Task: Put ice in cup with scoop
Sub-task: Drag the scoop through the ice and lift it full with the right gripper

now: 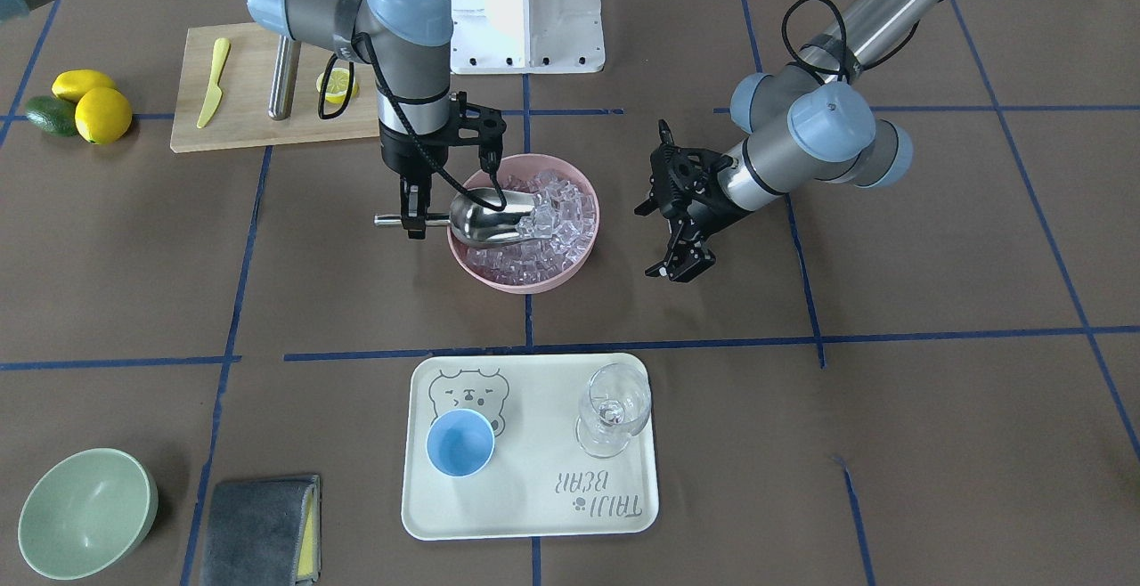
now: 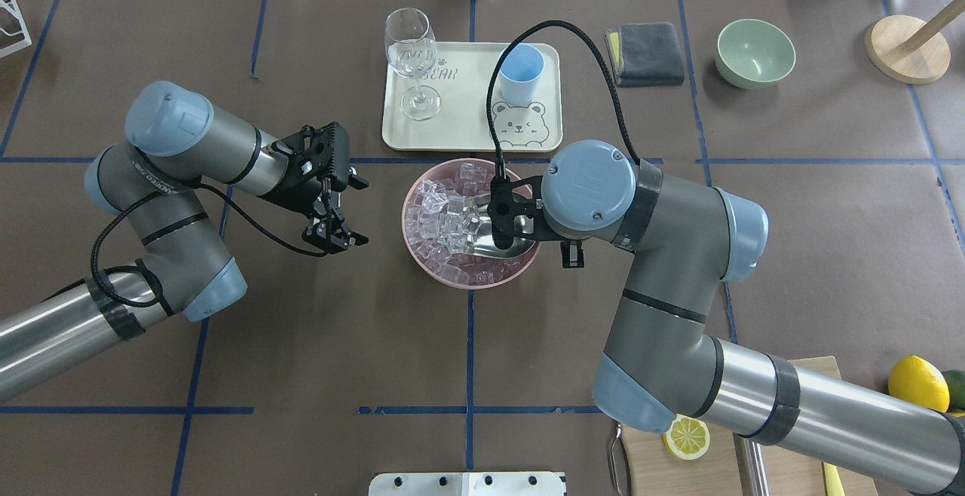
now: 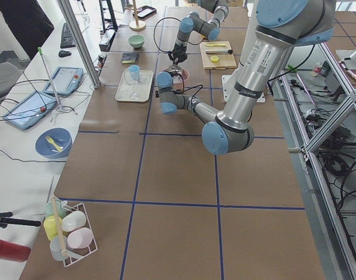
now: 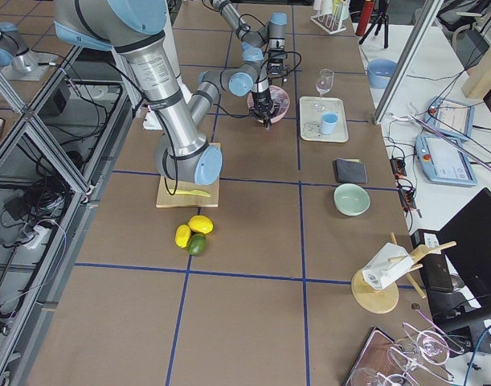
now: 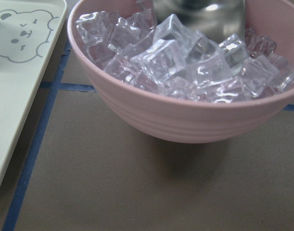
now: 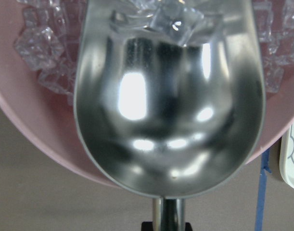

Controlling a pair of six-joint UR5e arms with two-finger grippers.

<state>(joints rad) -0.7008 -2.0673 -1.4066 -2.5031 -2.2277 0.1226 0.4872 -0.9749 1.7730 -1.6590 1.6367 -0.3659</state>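
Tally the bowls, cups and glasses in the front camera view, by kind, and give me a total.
Bowls: 2, the pink bowl and the green bowl
Cups: 1, the blue cup
Glasses: 1, the wine glass
Total: 4

Brown table (image 1: 935, 408) with blue tape grid carries a pink bowl (image 1: 521, 281) mid-table, cream bear-print tray (image 1: 525, 515), pale green bowl (image 1: 85, 515) near a folded grey cloth (image 1: 258, 528), wooden cutting board (image 1: 249, 127), two lemons (image 1: 102, 114) touching a dark green fruit (image 1: 51, 114), and white robot base (image 1: 525, 7).
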